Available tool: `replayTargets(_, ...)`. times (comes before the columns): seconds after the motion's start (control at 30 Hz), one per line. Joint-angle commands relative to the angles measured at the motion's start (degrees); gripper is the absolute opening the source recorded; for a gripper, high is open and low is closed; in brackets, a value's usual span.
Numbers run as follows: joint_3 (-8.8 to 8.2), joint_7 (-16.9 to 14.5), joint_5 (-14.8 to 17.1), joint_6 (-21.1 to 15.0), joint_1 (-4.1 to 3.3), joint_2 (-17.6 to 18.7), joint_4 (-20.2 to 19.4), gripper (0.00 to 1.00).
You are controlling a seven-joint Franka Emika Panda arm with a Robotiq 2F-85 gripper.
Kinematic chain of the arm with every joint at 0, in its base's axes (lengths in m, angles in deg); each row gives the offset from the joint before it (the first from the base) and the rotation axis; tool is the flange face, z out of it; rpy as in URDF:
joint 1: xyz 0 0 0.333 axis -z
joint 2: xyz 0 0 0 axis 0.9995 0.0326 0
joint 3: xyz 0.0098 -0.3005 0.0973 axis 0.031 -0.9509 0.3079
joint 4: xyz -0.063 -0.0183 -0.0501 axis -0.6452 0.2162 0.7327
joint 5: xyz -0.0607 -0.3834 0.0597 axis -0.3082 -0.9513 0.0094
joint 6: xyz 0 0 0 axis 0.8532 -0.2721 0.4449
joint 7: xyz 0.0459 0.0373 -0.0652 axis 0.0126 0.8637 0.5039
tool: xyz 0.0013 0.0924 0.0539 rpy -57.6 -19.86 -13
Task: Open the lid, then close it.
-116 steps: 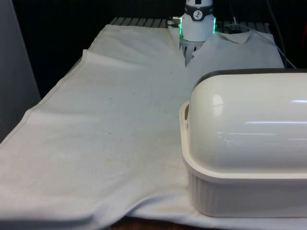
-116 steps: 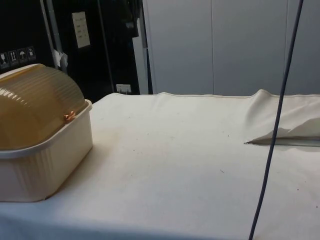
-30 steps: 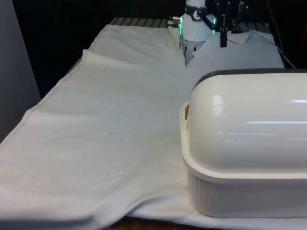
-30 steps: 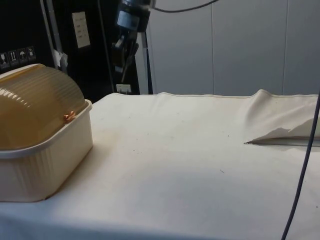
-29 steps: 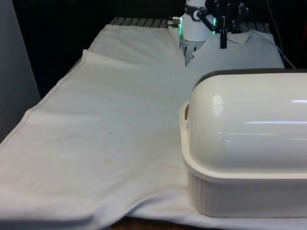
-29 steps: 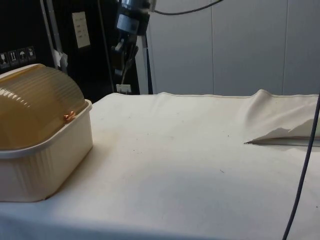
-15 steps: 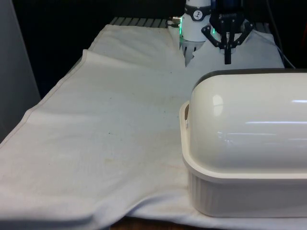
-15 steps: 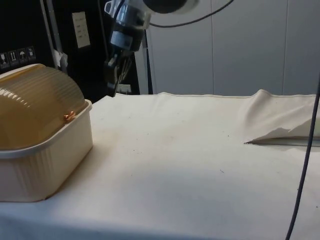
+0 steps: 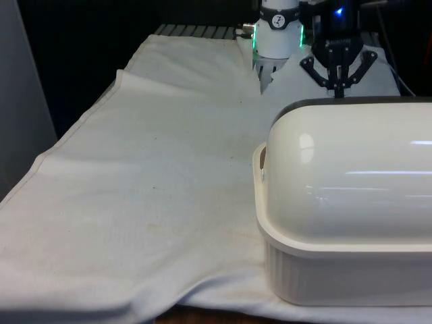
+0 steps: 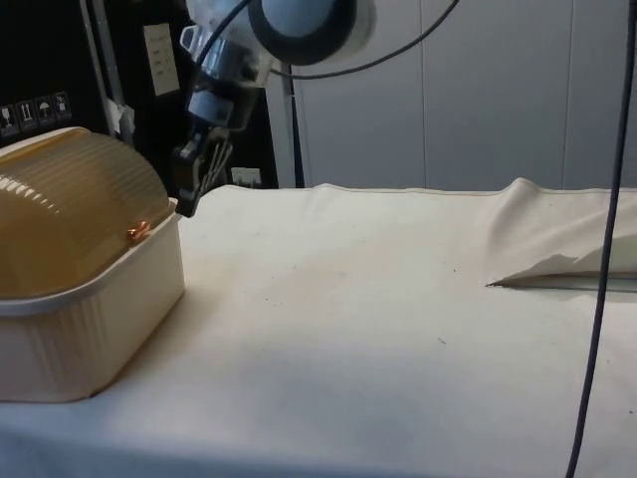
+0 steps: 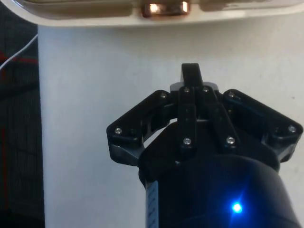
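Closed jaws (image 10: 185, 204) hover just beside shut lid (image 10: 70, 209), untouching

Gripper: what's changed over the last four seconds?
The gripper came into view from above and descended toward the bread box; it now hangs, fingers together, beside the copper handle of the lid, holding nothing. Box, closed lid and cloth have not moved.

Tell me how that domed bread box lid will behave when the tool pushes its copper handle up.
The lid looks like thin translucent ribbed plastic, so probably light and slightly flexible. Its glossy dome may be slippery, so push at the small handle, not the shell. The ribbed base looks light too and might slide on the cloth.
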Motion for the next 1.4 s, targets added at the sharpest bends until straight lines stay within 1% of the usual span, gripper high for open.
replayTargets(0.0,0.29,0.5,0.2,-1.7,-0.23,1.0,0.3,0.00)
replayTargets(0.03,0.52,0.5,0.2,-2.2,-0.23,1.4,0.4,0.00)
replayTargets(0.07,0.40,0.2,0.0,-1.0,0.00,0.9,0.2,0.00)
replayTargets(0.1,0.69,0.6,0.2,-2.6,-0.17,1.8,0.5,0.00)
replayTargets(0.13,0.92,0.6,0.2,-3.1,-0.17,2.2,0.6,0.00)
replayTargets(0.17,1.32,0.6,0.3,-4.2,-0.06,2.8,0.6,0.00)
replayTargets(0.27,1.78,0.6,0.5,-5.9,0.11,3.5,0.6,0.00)
replayTargets(0.3,1.83,0.6,0.5,-6.4,0.11,3.7,0.6,0.00)
replayTargets(0.33,1.32,0.5,0.0,-5.4,0.00,3.5,0.6,0.00)
replayTargets(0.37,2.01,0.6,0.5,-7.4,0.17,4.1,0.6,0.00)
replayTargets(0.6,2.12,0.4,0.3,-10.9,0.17,5.2,0.4,0.00)
replayTargets(0.63,1.55,0.5,0.0,-9.9,0.00,5.0,0.4,0.00)
replayTargets(0.67,2.12,0.3,0.2,-12.0,0.11,5.7,0.4,0.00)
replayTargets(0.87,2.23,0.1,0.1,-15.1,0.11,7.1,0.4,0.00)
replayTargets(0.9,2.23,0.1,0.1,-15.5,0.06,7.2,0.4,0.00)
replayTargets(0.93,1.83,0.0,0.0,-14.8,-0.06,7.2,0.4,0.00)
replayTargets(0.97,2.23,0.1,0.1,-15.6,0.06,7.3,0.4,0.00)
replayTargets(1.2,2.01,-0.1,0.0,-17.0,-0.11,7.4,0.2,0.00)
replayTargets(1.23,1.89,-0.2,0.0,-16.0,-0.06,7.3,0.4,0.00)
replayTargets(1.27,2.01,-0.2,0.0,-17.1,-0.11,7.4,0.2,0.00)
replayTargets(1.37,1.89,-0.2,0.0,-17.5,-0.29,7.6,0.3,0.00)
